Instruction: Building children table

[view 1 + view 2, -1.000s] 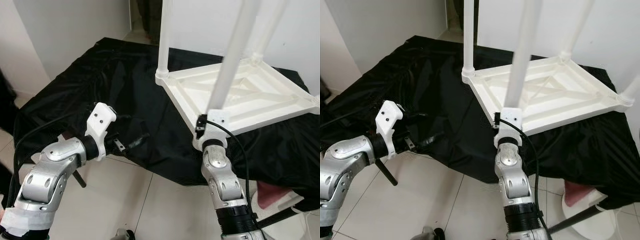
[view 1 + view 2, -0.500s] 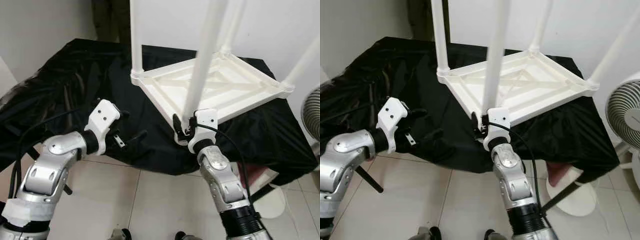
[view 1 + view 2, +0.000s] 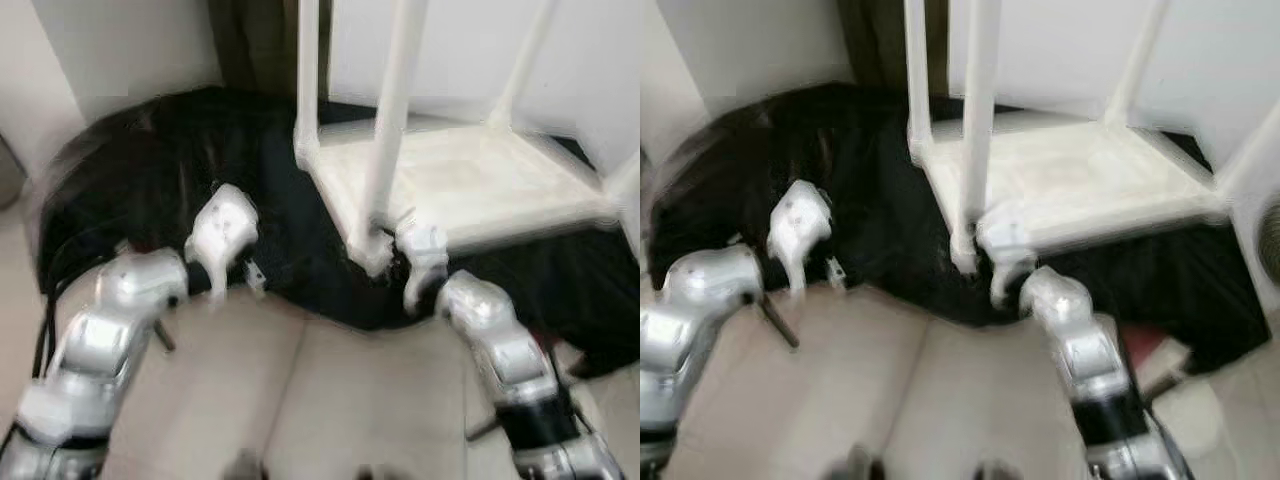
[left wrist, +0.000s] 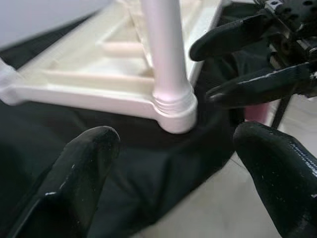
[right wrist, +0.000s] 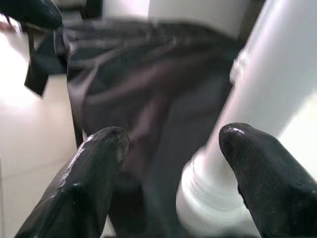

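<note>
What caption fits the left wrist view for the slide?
Left gripper open before the upturned white table's corner leg on black cloth, right gripper open beside that corner.

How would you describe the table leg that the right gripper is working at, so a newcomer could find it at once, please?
On the black cloth lies a white table upside down, legs pointing up. The leg meant stands at the corner nearest the robot, with the right gripper open beside its threaded base; the other legs stand farther back.

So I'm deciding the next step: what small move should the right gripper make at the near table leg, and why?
Probably ease the right gripper sideways around the near leg and close. Its fingers are open, with the leg's base collar beside one finger, not between them. The left gripper hangs open, short of the upturned white table.
</note>
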Available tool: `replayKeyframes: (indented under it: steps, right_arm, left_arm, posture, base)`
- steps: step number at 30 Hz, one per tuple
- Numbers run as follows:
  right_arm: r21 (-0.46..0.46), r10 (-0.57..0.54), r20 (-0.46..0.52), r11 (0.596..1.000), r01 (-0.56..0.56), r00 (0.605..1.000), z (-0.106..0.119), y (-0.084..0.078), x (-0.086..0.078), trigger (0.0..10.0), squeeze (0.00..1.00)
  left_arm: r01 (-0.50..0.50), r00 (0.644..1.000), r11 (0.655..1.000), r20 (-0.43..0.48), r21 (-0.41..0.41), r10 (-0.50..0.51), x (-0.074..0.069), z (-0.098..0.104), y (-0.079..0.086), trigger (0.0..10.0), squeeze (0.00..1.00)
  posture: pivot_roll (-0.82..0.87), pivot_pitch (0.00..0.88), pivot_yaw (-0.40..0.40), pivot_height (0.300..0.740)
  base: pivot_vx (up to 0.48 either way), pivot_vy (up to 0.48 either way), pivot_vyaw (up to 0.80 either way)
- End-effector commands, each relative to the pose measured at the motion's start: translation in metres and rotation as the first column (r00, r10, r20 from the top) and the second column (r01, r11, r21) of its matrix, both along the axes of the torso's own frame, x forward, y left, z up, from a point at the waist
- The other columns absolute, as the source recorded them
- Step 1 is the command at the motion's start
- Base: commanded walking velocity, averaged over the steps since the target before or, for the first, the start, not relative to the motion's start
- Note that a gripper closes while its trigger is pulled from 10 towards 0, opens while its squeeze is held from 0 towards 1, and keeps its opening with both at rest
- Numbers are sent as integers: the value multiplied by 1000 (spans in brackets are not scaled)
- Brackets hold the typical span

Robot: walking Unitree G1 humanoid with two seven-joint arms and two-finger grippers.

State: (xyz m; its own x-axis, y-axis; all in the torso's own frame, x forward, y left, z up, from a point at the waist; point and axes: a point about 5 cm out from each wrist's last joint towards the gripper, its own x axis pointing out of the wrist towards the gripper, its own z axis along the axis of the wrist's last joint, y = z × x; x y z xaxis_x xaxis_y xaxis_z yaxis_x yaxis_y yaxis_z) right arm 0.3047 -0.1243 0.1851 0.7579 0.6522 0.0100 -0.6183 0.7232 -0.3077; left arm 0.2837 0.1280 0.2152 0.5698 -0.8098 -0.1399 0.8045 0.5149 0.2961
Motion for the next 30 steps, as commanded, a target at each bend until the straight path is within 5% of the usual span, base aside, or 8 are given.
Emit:
replayKeyframes:
  steps: [1, 5, 9, 20, 30]
  right_arm:
    - [-33, -4, 3, 999, 4, 1000, -1, -7, 3, 10000, 0]
    - [-39, -18, 35, 999, 19, 999, 9, -17, 9, 10000, 0]
    - [46, 24, 20, 999, -25, 1000, 10, -2, 0, 10000, 0]
    - [161, 157, -2, 975, -155, 988, 9, 34, -23, 10000, 0]
    - [190, 155, -20, 971, -149, 988, 7, 40, -27, 10000, 0]
  left_arm:
    - [-28, 1000, 1000, -2, 2, 28, 1, 0, -1, 10000, 0]
    - [-175, 985, 983, -15, -57, 174, 11, 2, 9, 10000, 0]
    - [-294, 955, 951, 6, -101, 296, 22, 10, 16, 10000, 0]
    - [-371, 925, 913, 17, -170, 379, 32, 18, 25, 10000, 0]
    - [-376, 925, 914, 4, -154, 381, 28, 14, 22, 10000, 0]
  posture:
    - [-32, 118, 19, 740]
    - [-26, 120, 15, 740]
    - [-17, 123, 19, 740]
    - [-16, 130, 26, 740]
    - [-19, 133, 18, 740]
  base:
    - [0, 0, 0]
    - [0, 0, 0]
    - [0, 0, 0]
    - [110, 0, 0]
    - [168, 0, 0]
